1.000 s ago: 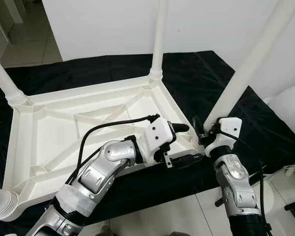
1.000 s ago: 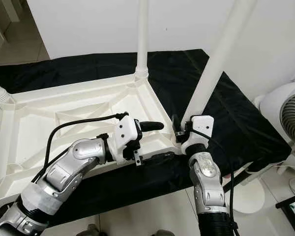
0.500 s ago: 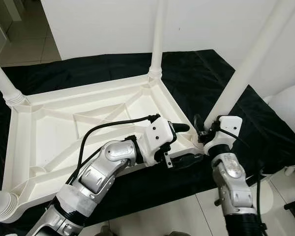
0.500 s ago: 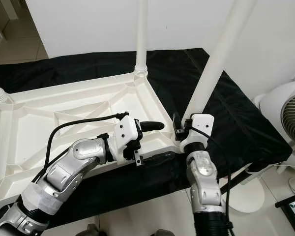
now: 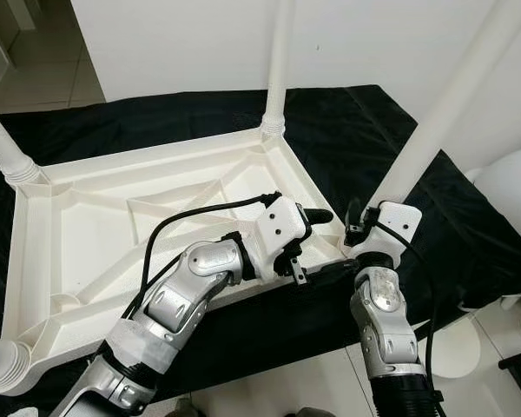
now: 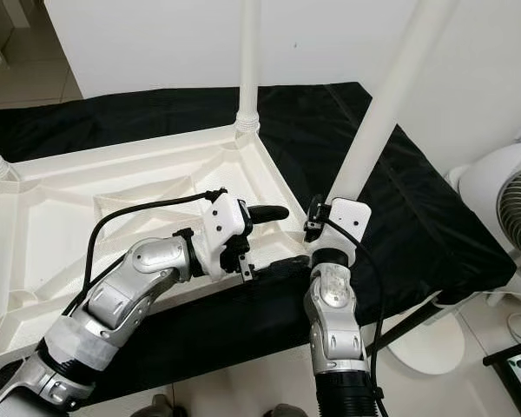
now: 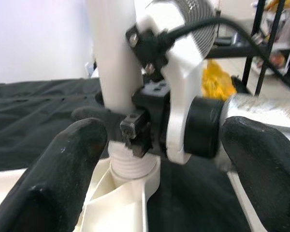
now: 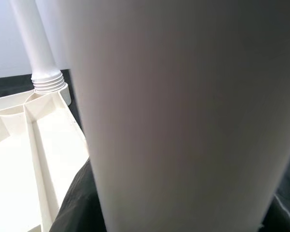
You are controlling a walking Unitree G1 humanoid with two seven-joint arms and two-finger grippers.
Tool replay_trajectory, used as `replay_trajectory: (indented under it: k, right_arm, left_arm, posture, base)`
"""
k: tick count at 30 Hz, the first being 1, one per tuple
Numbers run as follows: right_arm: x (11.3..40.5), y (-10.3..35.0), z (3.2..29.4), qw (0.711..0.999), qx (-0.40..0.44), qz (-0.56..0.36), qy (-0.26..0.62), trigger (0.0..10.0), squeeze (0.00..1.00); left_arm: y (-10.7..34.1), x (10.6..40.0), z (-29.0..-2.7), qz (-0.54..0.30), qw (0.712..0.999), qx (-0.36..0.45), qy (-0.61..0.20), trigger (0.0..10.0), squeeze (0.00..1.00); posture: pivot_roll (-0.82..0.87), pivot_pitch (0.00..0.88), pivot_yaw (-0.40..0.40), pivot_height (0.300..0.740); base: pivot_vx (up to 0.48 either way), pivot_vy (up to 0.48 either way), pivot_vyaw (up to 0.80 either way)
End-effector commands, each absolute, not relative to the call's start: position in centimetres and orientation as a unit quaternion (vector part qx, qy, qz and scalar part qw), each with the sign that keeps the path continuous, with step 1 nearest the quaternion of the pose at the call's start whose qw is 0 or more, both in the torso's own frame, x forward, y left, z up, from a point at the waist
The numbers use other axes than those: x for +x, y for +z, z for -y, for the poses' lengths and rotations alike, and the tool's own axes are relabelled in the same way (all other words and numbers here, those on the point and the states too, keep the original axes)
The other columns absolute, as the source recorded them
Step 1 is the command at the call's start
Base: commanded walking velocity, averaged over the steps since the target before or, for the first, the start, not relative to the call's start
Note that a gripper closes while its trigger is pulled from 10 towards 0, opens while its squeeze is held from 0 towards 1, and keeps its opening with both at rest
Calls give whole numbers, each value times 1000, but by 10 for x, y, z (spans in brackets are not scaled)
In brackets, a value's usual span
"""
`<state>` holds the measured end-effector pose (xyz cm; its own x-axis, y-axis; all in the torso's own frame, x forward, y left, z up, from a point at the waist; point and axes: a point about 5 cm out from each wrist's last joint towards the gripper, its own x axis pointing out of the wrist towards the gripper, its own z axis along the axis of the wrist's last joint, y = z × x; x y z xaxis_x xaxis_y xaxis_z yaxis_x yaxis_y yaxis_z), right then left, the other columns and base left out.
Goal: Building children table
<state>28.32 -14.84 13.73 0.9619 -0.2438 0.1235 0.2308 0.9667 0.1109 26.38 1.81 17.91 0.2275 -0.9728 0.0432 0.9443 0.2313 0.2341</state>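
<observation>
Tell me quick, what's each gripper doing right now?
Left gripper: open, fingers apart beside the near-right table leg, holding nothing.
Right gripper: at the base of that leg; open or shut cannot be told.

Tabletop [image 5: 95, 234] upside-down on cloth [image 5: 365, 139], fan [image 6: 504, 217] right

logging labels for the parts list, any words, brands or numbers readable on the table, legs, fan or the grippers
None can be read.
Upturned white tabletop and its legs: bare plastic, no print or moulded lettering visible.
Left gripper and right gripper: white housings carry no legible marking.
Fan: no label visible.
Items on the shelf in the left wrist view: too blurred to tell.
</observation>
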Motion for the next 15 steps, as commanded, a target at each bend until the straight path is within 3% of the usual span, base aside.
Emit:
replay_trajectory:
  k: [1,5,15]
  right_arm:
    - [283,126,139,987,89,33,-129,10000,0]
    - [283,126,142,985,86,32,-143,10000,0]
    - [284,125,140,986,81,29,-140,10000,0]
  left_arm:
    - [175,272,-21,79,809,92,-576,10000,0]
    - [171,281,-24,63,825,104,-551,10000,0]
    - [171,279,-27,64,814,83,-572,10000,0]
  posture:
    - [-13,30,-6,740]
    - [-13,30,-6,740]
    - [-14,30,-10,740]
  base:
    - [0,0,0]
    - [0,0,0]
    - [0,0,0]
